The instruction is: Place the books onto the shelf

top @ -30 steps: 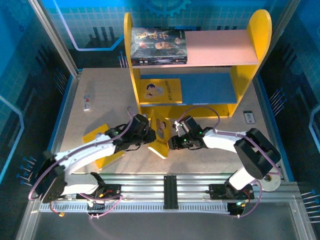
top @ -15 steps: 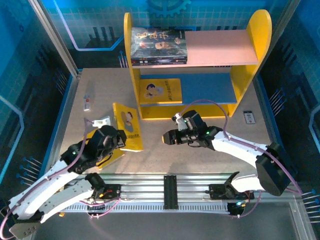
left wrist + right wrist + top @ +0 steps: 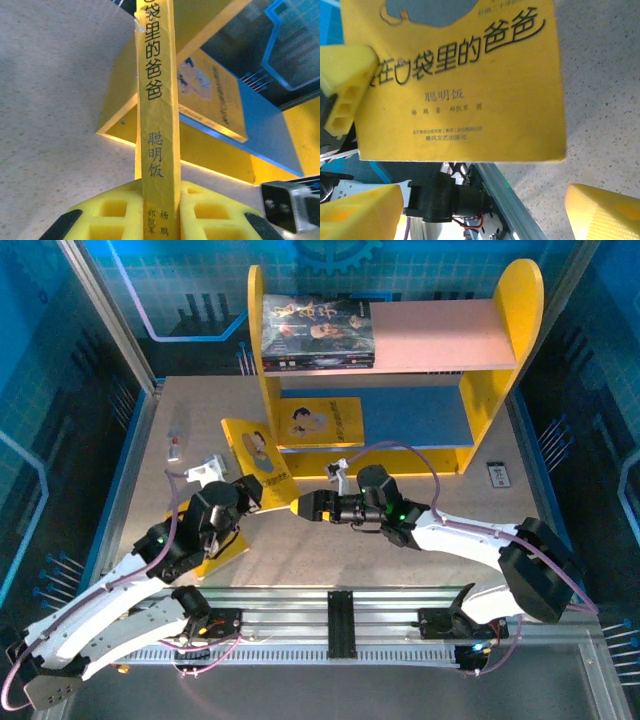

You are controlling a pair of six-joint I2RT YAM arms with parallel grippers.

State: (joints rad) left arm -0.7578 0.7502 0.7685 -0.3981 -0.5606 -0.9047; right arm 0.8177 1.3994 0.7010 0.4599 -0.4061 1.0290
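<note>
Yellow book (image 3: 257, 452), clamped in your left gripper (image 3: 243, 495), slants toward the frame's upper left; the shelf (image 3: 430, 335) lies upper right, and your right gripper (image 3: 300, 507) gapes empty beside it.

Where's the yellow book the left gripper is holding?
Top view, left of centre: yellow book clamped in the left gripper, before the left panel of the shelf.
</note>
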